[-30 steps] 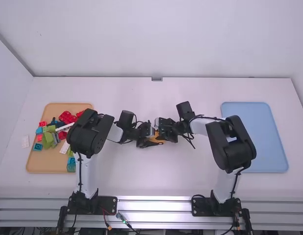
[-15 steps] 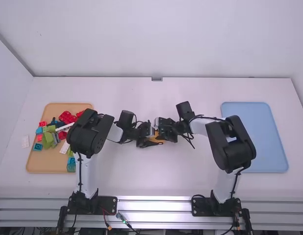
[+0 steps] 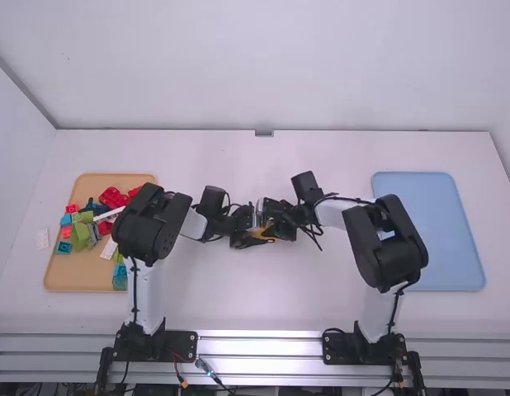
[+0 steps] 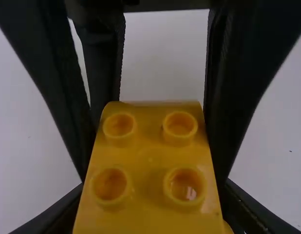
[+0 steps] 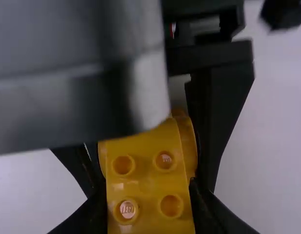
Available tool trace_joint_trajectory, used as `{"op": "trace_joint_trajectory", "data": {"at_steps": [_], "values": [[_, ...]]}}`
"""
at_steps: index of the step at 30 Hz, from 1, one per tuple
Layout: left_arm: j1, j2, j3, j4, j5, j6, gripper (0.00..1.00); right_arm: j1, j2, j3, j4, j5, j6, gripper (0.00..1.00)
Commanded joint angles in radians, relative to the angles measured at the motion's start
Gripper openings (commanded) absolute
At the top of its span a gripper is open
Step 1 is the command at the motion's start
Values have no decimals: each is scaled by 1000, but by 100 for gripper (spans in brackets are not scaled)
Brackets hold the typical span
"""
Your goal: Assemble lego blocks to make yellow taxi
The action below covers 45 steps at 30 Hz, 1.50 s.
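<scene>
The left tool (image 3: pixel 248 236) grips and the right tool (image 3: pixel 280 221) is letting go of the yellow blocks (image 4: pixel 149 158), studs showing, around the middle of the table (image 3: pixel 238 305). Colourful loose blocks (image 3: pixel 82 234) lie in the tan tray (image 3: pixel 69 280) at left; the blue tray (image 3: pixel 428 198) sits at right.

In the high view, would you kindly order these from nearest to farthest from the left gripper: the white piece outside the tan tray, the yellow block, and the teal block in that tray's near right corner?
1. Yellow block: right at the left gripper.
2. Teal block: to the left, inside the tray.
3. White piece: farthest left, on the table.
</scene>
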State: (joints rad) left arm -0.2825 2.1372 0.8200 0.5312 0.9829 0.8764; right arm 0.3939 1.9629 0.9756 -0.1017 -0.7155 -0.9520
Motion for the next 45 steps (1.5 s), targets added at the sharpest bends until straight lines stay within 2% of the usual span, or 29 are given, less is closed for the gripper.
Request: {"op": "trace_joint_trajectory", "data": {"at_steps": [1,11,19,25,26,32,34,36,37,38,40,41,42,43,45], "values": [[-13,12,-10,-19,-61,-23,50,4,17,-6,-8,59,28,42],[-13,12,-10,-24,-60,-23,50,3,11,14,-8,-1,0,46],[-13,12,-10,-26,-60,-23,49,3,-51,12,16,-44,-25,50],[-13,12,-10,-26,-60,-23,49,-17,-84,12,26,-48,-24,48],[-13,12,-10,-26,-60,-23,49,-25,-84,11,18,-48,-24,44],[-13,12,-10,-26,-61,-23,53,-73,-84,12,7,-112,-34,44],[-13,12,-10,-26,-60,-23,60,-112,-84,11,-13,-177,-83,45],[-13,12,-10,-26,-60,-23,70,-158,-84,10,-51,-261,-133,50],[-13,12,-10,-26,-60,-23,74,-171,-84,6,-66,-285,-152,57],[-13,11,-10,-24,-60,-24,87,-194,-84,-10,-71,-324,-189,64],[-13,11,-10,-22,-60,-24,99,-206,-83,-27,-60,-346,-205,72],[-13,10,-10,-23,-60,-24,99,-216,-83,-45,-43,-357,-209,79],[-13,-5,-10,-38,-61,-37,99,-226,-81,-89,29,-364,-182,94],[-13,-7,-10,-40,-62,-40,99,-227,-80,-93,38,-364,-177,94],[-13,-52,-10,-97,-101,-50,99,-229,-68,-155,184,-377,-85,99]]}}
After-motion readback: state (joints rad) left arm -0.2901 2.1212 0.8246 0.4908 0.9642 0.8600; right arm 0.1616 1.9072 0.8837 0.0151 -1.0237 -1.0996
